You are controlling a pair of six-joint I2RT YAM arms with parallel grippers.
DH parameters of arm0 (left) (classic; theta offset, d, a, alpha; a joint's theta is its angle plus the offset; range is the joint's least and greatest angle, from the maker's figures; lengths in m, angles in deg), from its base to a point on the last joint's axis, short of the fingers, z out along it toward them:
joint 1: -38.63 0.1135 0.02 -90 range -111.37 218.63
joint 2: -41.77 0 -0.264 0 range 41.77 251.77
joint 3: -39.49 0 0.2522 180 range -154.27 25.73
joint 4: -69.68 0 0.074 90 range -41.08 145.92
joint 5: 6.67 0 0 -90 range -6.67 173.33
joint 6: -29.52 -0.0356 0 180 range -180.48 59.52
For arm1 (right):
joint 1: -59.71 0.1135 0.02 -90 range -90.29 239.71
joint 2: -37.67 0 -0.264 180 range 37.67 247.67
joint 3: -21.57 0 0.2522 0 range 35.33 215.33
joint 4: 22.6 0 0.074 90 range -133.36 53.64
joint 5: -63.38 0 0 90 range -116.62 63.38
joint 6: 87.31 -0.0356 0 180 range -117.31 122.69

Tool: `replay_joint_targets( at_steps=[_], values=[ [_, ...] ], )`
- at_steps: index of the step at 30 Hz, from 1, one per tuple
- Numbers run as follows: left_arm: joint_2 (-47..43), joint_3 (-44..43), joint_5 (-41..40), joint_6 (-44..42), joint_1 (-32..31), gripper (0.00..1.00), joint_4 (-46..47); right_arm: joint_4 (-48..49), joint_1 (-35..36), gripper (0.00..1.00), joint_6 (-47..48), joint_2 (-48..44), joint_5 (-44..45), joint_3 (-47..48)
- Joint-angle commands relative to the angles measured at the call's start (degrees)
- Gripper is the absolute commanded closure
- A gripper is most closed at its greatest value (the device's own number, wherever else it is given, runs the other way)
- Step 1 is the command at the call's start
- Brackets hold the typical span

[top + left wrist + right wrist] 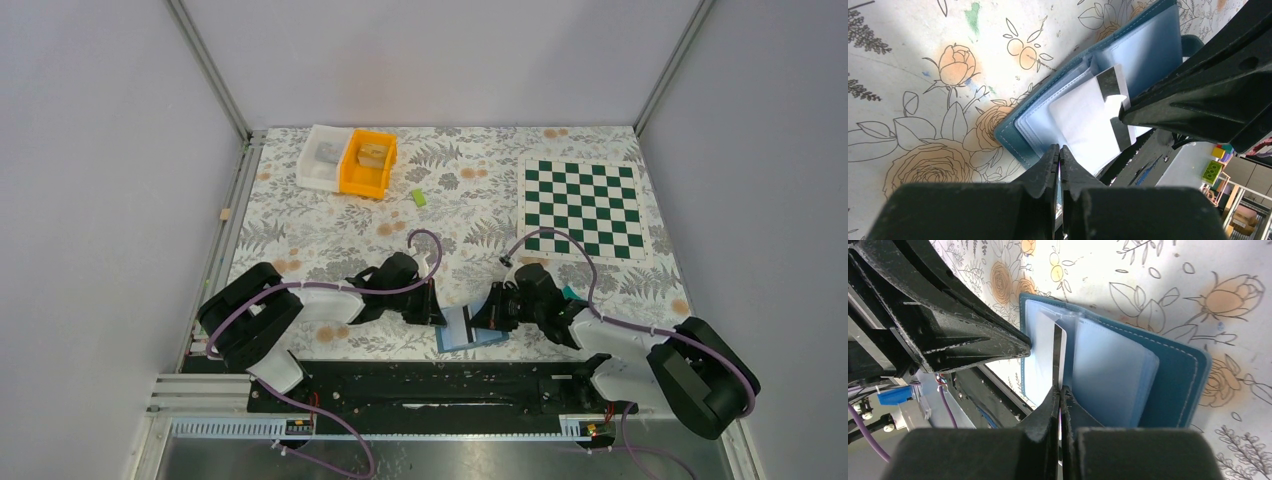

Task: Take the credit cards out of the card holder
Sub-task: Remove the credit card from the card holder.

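Between the two arms, near the table's front edge, a white plastic credit card with a black stripe (1058,347) sits partly drawn from its clear sleeve in the open blue stitched card holder (1173,370). Pinched tight on the card's free edge is the right gripper (1059,392); the left gripper (1058,152) is closed on the holder's opposite edge (a sleeve page, apparently), anchoring it on the floral-printed table (330,230). Extraction looks under way. Next comes a straight pull along the sleeve, with the left letting go.

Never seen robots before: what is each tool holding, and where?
The right tool pinches the white card by its protruding edge; left tool pinches the card holder by a sleeve edge.
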Motion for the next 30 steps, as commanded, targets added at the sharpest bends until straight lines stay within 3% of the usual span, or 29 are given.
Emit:
replay_joint_targets(
  at_steps=[1, 16, 24, 30],
  values=[
    [1.2, 0.1, -5.6, -2.7, -0.3, 0.95, -6.0, -2.2, -1.8, 1.0, 0.8, -1.4, -0.2, -1.1],
    [-1.1, -3.2, -6.4, -4.4, -0.6, 0.92, -8.6, -20.4, -3.8, 1.0, -4.6, -16.1, 4.8, 1.3],
    [-7.6, -7.1, -9.3, -8.6, -2.1, 0.7, -9.9, -25.3, -4.4, 1.0, -9.0, -23.1, 5.7, 2.6],
    [-15.6, -7.4, -16.0, -15.3, -6.6, 0.62, -7.5, -25.3, -4.4, 1.0, -14.3, -27.1, 5.3, 2.3]
  ],
)
